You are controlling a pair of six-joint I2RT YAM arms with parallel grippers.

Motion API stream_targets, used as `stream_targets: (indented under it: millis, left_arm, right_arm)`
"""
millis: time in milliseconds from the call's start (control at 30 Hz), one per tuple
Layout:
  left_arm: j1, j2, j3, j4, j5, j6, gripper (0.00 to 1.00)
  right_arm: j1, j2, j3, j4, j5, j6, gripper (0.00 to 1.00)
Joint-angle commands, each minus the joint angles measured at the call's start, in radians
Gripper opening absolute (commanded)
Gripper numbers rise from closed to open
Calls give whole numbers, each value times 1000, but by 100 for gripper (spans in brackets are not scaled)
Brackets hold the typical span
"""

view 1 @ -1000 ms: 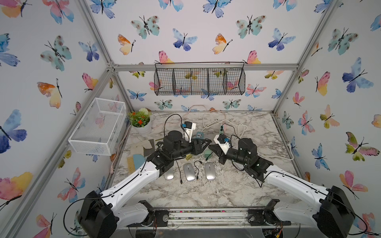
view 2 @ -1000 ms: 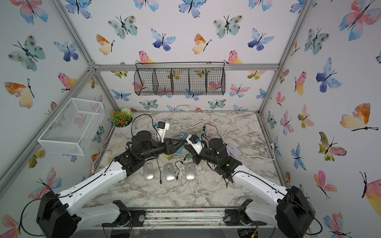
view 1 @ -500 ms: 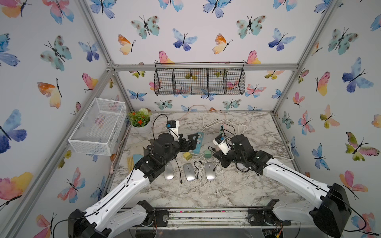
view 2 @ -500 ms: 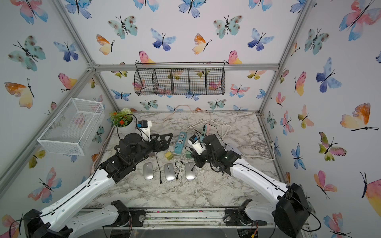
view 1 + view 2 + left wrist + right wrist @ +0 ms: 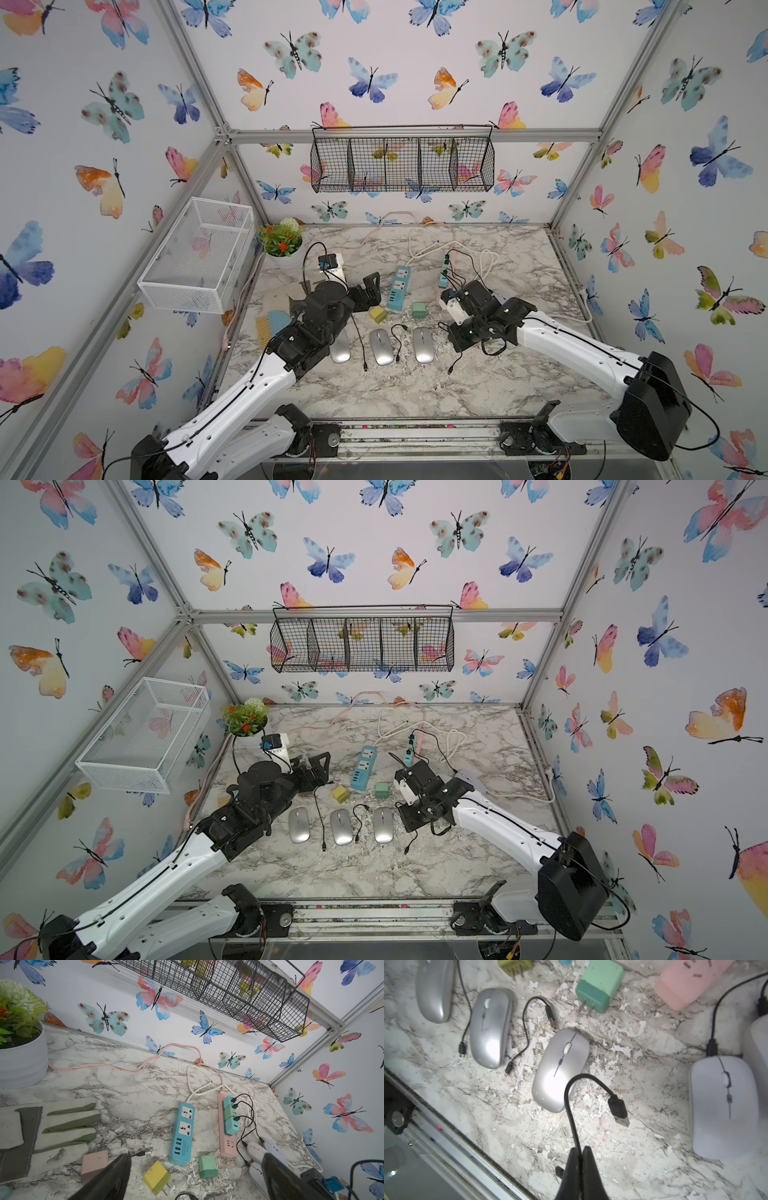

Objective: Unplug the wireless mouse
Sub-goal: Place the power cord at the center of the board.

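Looking down in both top views, three silver mice [image 5: 381, 347] line the near tabletop [image 5: 415, 390], the right mouse [image 5: 423, 345] just left of the right gripper [image 5: 459, 338]. Left wrist view: left gripper [image 5: 196, 1154] gapes wide, empty, beside the chargers [image 5: 156, 1177]. Right wrist view: right gripper pinches the black cable [image 5: 569, 1093], USB plug [image 5: 619, 1110] dangling free to the right of that mouse. Unplugging looks done, only dropping the cable remains.

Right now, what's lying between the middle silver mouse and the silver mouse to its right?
A short black cable, plugged into neither the middle mouse nor the right-hand mouse; the right wrist view shows it clearest.
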Motion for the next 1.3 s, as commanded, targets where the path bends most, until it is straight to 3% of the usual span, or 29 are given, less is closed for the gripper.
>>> stream_targets:
  millis: [0,167,500,967,1267]
  left_arm:
    - [3,-25,-24,-30,-3,-12,98]
    - [3,-31,-41,-58,29,-34,98]
    - [2,-42,-62,-63,42,-47,98]
    - [5,-40,-67,-66,60,-52,98]
    - [6,-40,-71,-69,60,-58,98]
  right_arm:
    - [0,41,-33,62,90,38,2]
    - [0,66,-121,295,96,-3,2]
    - [0,158,-183,499,168,-36,2]
    - [0,302,-141,565,184,0,5]
    - [0,259,-144,553,183,30,44]
